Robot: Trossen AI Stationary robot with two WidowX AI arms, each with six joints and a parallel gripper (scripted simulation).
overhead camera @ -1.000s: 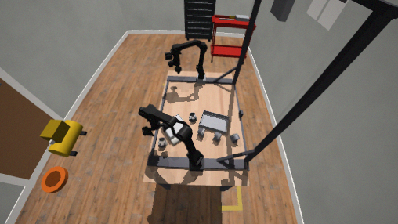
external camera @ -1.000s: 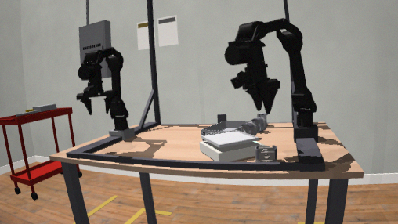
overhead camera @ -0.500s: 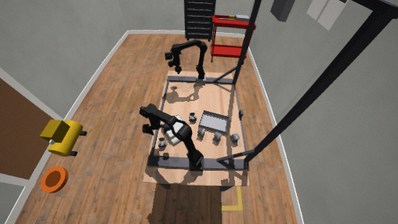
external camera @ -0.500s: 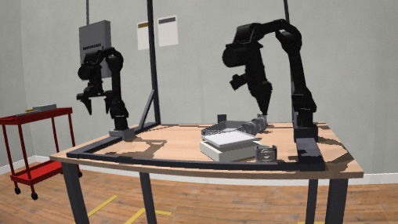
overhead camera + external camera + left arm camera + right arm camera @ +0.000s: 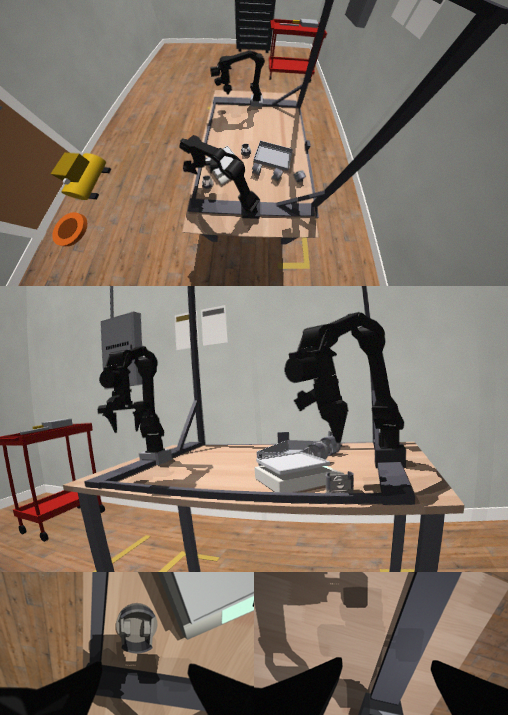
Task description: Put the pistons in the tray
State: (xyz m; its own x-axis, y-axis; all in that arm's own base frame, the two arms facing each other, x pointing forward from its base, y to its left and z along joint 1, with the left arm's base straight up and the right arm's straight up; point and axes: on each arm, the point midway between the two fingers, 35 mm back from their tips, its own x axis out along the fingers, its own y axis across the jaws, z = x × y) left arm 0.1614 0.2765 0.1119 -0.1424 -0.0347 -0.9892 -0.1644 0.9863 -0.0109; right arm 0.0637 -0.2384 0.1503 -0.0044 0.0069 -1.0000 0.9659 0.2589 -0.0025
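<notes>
Supported on dark legs: a wooden desk (image 5: 275, 120) (image 5: 225, 461) (image 5: 217, 652) (image 5: 394, 588), edged by a dark frame (image 5: 275, 208) (image 5: 225, 494) (image 5: 153, 688) (image 5: 413, 629). Directions as in the top view. Mounted at the near end: the left arm (image 5: 239, 175) (image 5: 377, 361); at the far end: the right arm (image 5: 258, 72) (image 5: 148, 386). Located right of centre: the steel parts tray (image 5: 273, 156) (image 5: 275, 448). Located left of it, partly under the left arm: a white scale (image 5: 220, 175) (image 5: 292, 478) (image 5: 220, 594). Suspended above the desk's near-left area: the left claw (image 5: 189, 168) (image 5: 339, 436) (image 5: 144, 667), fingers apart, nothing clamped. Suspended near the far-left corner: the right claw (image 5: 223, 87) (image 5: 126, 430) (image 5: 387, 663), likewise apart. Positioned outside the tray: three pistons (image 5: 276, 175) (image 5: 322, 447) in a row along the near side; one far piston (image 5: 245, 149) just left; one near-left piston (image 5: 207, 181) (image 5: 339, 483) (image 5: 136, 627), upright beside the scale. Relative weights: cannot tell.
</notes>
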